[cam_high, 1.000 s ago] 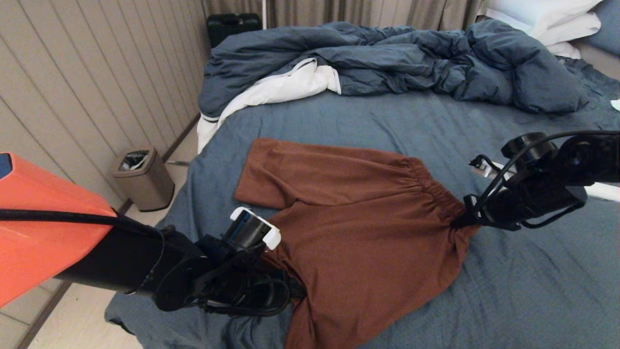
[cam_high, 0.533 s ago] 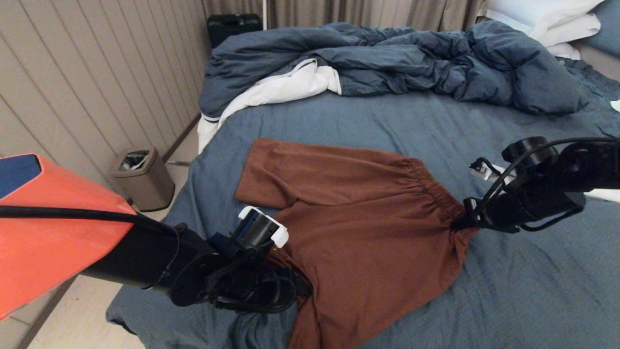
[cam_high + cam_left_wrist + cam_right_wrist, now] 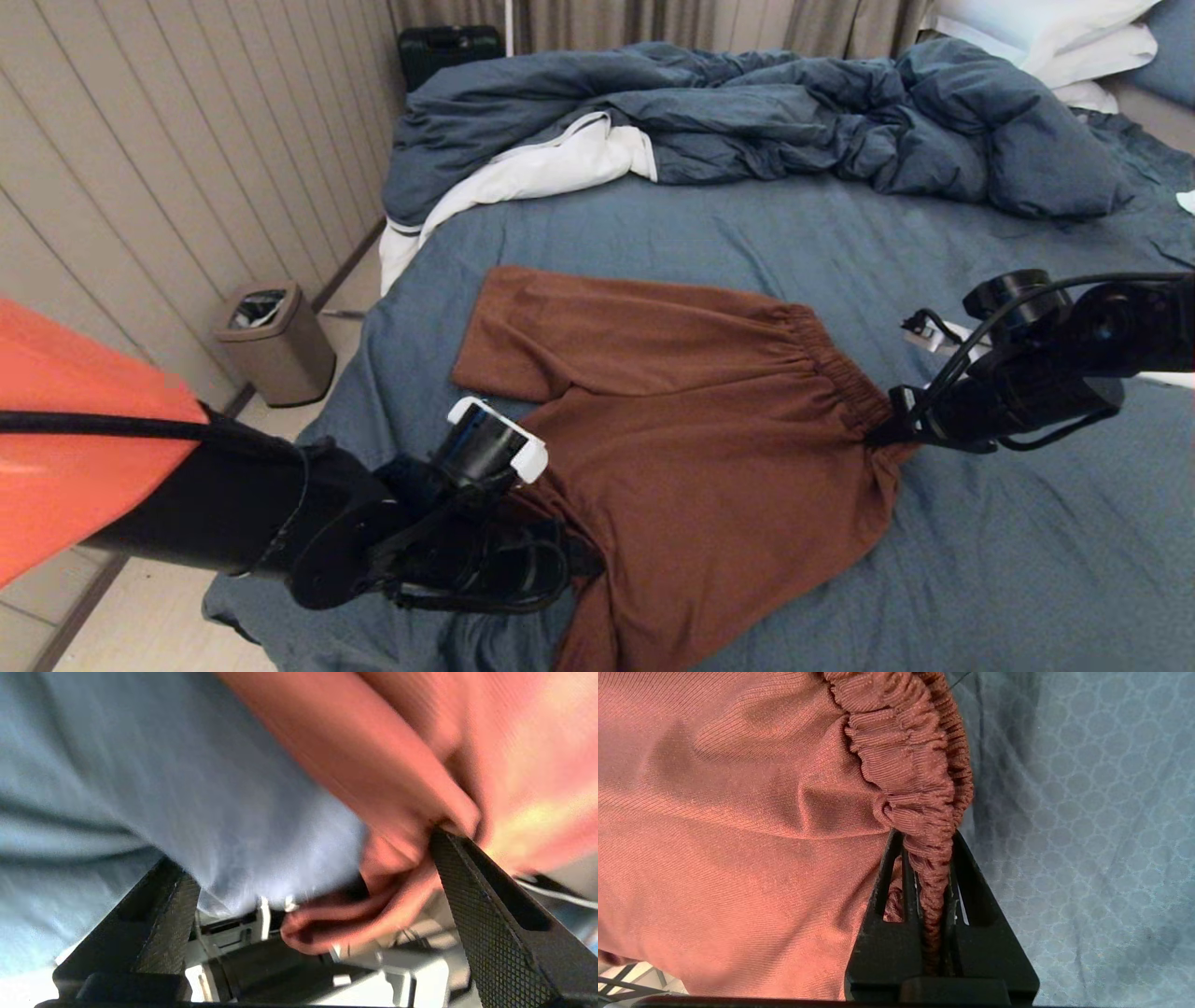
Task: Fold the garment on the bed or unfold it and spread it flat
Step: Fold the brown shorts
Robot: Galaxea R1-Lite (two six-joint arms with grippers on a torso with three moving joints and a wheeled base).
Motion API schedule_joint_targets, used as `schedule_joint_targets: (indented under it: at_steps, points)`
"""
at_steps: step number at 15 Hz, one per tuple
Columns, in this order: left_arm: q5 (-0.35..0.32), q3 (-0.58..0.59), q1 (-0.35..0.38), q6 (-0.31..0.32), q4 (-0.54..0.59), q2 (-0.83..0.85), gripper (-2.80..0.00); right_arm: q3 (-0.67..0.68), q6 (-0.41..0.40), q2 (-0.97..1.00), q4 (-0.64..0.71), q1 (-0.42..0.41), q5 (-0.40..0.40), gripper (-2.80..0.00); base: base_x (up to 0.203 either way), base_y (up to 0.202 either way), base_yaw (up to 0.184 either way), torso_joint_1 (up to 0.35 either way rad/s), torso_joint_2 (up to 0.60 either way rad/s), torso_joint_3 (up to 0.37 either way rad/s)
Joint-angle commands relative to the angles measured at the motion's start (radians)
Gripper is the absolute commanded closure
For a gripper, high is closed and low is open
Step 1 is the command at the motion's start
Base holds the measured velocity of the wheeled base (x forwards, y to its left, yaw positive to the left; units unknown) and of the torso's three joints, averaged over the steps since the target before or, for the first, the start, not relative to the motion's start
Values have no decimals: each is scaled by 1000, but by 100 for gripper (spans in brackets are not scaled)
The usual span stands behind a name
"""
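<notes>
The rust-brown shorts, the garment (image 3: 691, 439), lie spread on the bed's slate-blue sheet (image 3: 1008, 560), waistband to the right and legs to the left. My right gripper (image 3: 882, 435) is at the near end of the gathered waistband (image 3: 920, 779) and is shut on it (image 3: 929, 882). My left gripper (image 3: 581, 560) is at the near leg's hem by the bed's front edge. Its fingers (image 3: 472, 882) stand wide apart, so it is open (image 3: 303, 849). A fold of the hem (image 3: 373, 905) rests against one finger. Drawstring and logo are hidden.
A rumpled dark blue duvet with white lining (image 3: 747, 121) fills the far side of the bed, with white pillows (image 3: 1055, 37) at the far right. A bin (image 3: 273, 343) stands on the floor by the panelled wall on the left.
My left arm swung a little right, then back left. My right arm sank slightly. The shorts hardly moved.
</notes>
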Motion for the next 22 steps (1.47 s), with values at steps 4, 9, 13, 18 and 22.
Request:
schedule_joint_targets:
  at_steps: [4, 9, 13, 18, 22]
  points:
    - [12, 131, 3, 0, 27, -214, -280, 11, 2, -5, 2, 5, 2, 0, 0, 0, 0, 0, 0, 0]
    - [8, 78, 2, -5, 20, -169, -280, 18, 1, -13, 1, 5, 2, 0, 0, 0, 0, 0, 0, 0]
    - [7, 60, 2, -8, 16, -83, -280, 18, 4, -12, 1, 3, 4, 0, 0, 0, 0, 0, 0, 0]
    - [12, 50, 2, -8, -30, -15, -280, 18, 4, 3, -12, 4, 4, 0, 0, 0, 0, 0, 0, 0]
    - [6, 12, -3, -12, -32, 6, -280, 32, 4, 5, -34, 1, 4, 0, 0, 0, 0, 0, 0, 0]
